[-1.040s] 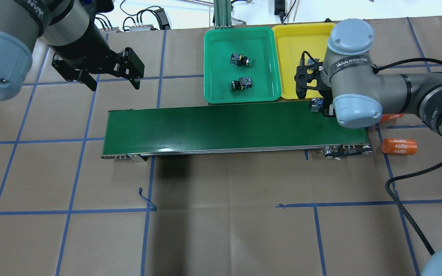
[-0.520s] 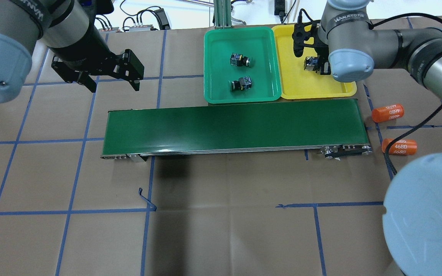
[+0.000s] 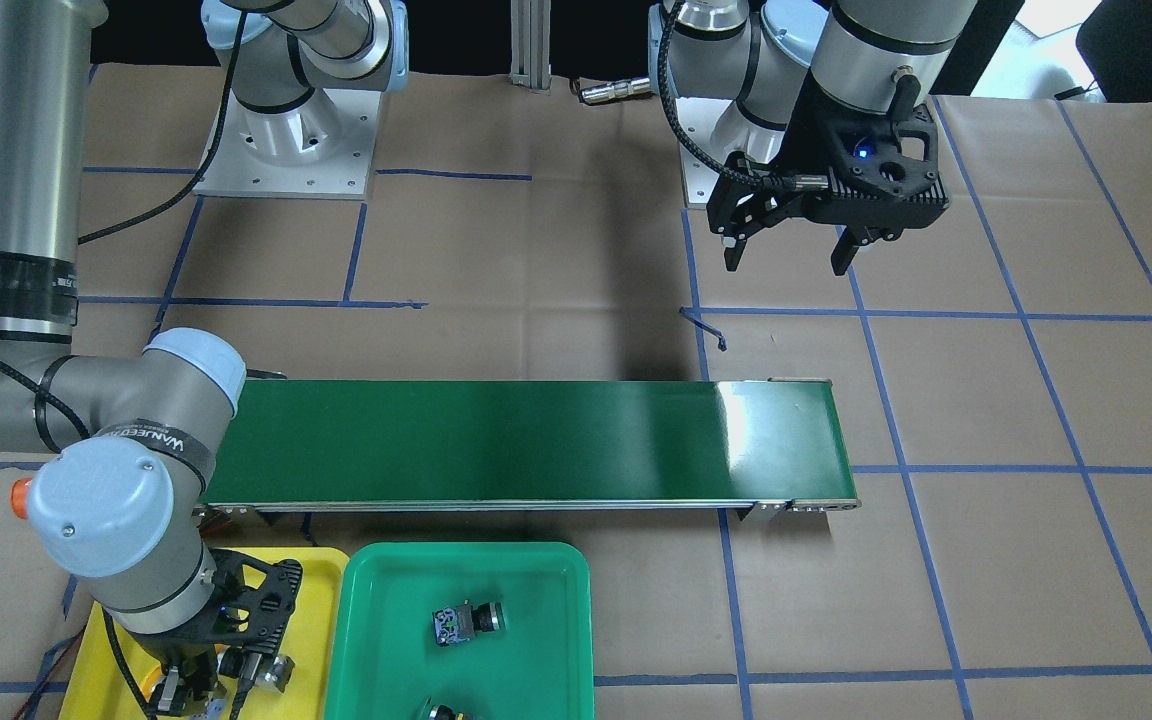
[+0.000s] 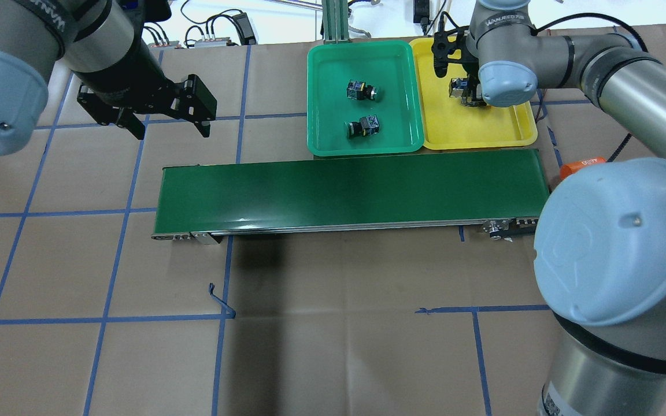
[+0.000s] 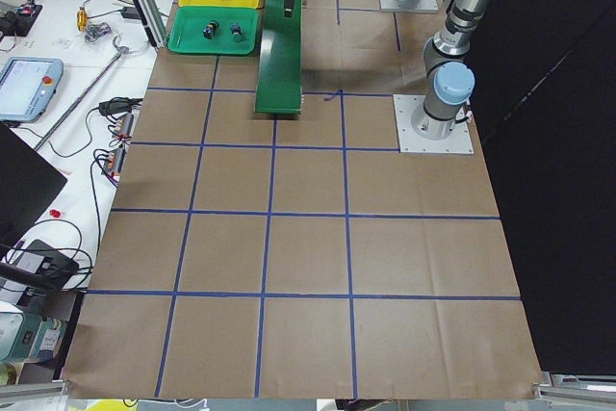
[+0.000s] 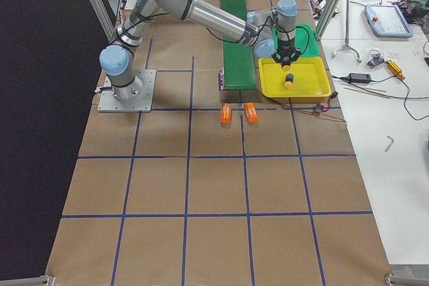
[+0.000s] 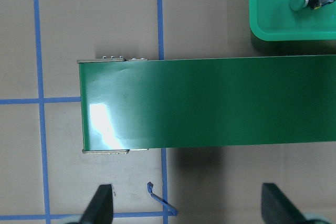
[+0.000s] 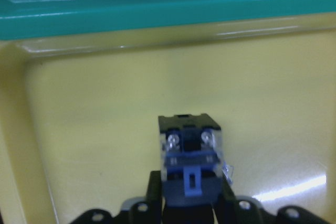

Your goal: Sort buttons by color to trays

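Overhead view: the right arm stretches past the conveyor belt (image 4: 350, 188), its wrist bent down over the yellow tray (image 4: 483, 124). The right end effector (image 4: 465, 93) is starting to open around the held button (image 4: 458, 86), above the tray's far half. The left arm hangs over bare bench (image 4: 339, 346) off the belt's left end. The left end effector (image 4: 171, 130) has its fingers spread wide and nothing in it. In the green tray (image 4: 327, 63) the far green button (image 4: 362, 91) lies on its side with its cap toward the yellow tray. The near green button (image 4: 363, 126) lies with its cap pointing the opposite way.

Right wrist view: fingers (image 8: 155, 192) flank the held button on both sides. Its long axis runs straight out from the end effector, with the screw-terminal end and blue clip leading toward the green tray's rim. The cap's hidden, so I can't tell its colour. It looks to be just above the yellow floor, but that's hard to call.

Left wrist view: it looks straight down on the belt's end and a corner of the green tray.

Right side view: a loose button (image 6: 288, 85) lies on the yellow tray's floor, near the end effector.
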